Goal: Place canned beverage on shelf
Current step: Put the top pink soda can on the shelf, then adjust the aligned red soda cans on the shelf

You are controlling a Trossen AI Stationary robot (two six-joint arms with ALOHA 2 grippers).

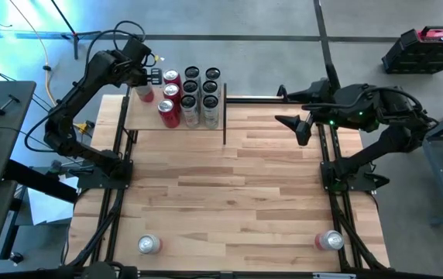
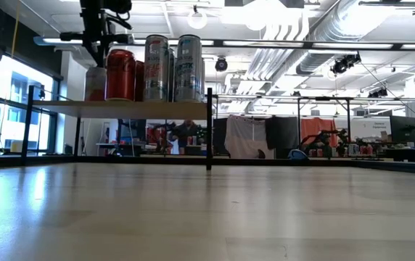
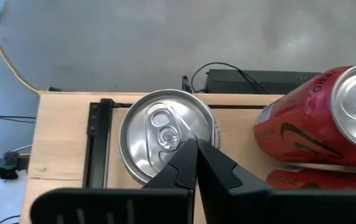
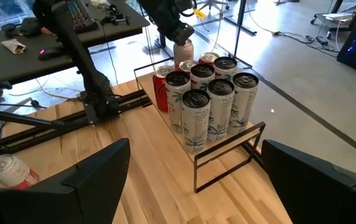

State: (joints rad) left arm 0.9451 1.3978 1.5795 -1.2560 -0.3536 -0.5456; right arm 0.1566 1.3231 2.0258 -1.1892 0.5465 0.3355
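Note:
The shelf (image 1: 145, 122) stands at the table's far left, a light-wood board on thin black posts (image 2: 209, 130). On it stand three red cans (image 1: 170, 93) and several silver cans with dark tops (image 1: 200, 89). At its far left corner one more can (image 3: 159, 140) stands upright, silver lid up. My left gripper (image 3: 193, 152) is shut, pointing steeply down right over that lid (image 2: 95, 80). My right gripper (image 1: 299, 122) is open and holds nothing; it hangs high over the table's far right, facing the shelf (image 4: 228, 143). My left gripper's shut fingertips (image 3: 187, 155) stand over the near edge of the can's lid (image 3: 165, 134), coming from above at a slant. Whether they touch the lid, I cannot tell. The can stands upright on the shelf board (image 3: 60, 137).
Two more cans sit on the table near its front edge, one at the left (image 1: 149, 245) and one at the right (image 1: 330, 241). The wide wooden tabletop (image 1: 237, 178) between them and the shelf is bare. A desk with a keyboard (image 4: 72, 18) stands beyond the left arm.

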